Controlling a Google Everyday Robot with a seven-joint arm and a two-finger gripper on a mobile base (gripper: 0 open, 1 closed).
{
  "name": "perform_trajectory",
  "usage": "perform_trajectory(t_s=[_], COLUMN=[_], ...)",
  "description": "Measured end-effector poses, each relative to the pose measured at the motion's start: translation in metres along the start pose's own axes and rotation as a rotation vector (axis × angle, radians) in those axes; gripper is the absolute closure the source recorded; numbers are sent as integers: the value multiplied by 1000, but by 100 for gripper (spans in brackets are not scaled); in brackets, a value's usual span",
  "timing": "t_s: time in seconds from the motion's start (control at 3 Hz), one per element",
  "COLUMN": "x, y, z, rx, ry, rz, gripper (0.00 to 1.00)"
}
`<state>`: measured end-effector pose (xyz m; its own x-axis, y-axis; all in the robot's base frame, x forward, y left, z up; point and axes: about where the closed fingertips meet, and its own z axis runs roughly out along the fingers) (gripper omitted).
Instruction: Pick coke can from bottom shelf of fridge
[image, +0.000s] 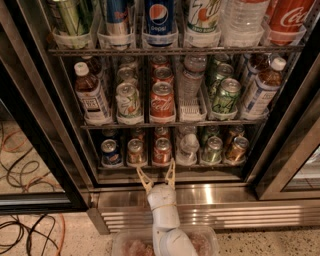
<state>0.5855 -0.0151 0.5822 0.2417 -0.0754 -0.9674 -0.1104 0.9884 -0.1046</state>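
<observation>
Upright coke can (162, 150), bottom shelf (220, 166), beyond gripper (156, 173)
</observation>
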Motion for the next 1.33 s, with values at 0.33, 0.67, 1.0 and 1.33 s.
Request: perform_trajectory(t_s=[0.33,0.67,1.0,1.33], x=[-2,-4,-7,-9], y=[1,-5,-24,-41], z=[9,17,27,32], rx=[1,24,89,144], ry=[-21,-41,-67,-86], rz=[-4,-15,-36,-63], gripper=[25,24,28,41])
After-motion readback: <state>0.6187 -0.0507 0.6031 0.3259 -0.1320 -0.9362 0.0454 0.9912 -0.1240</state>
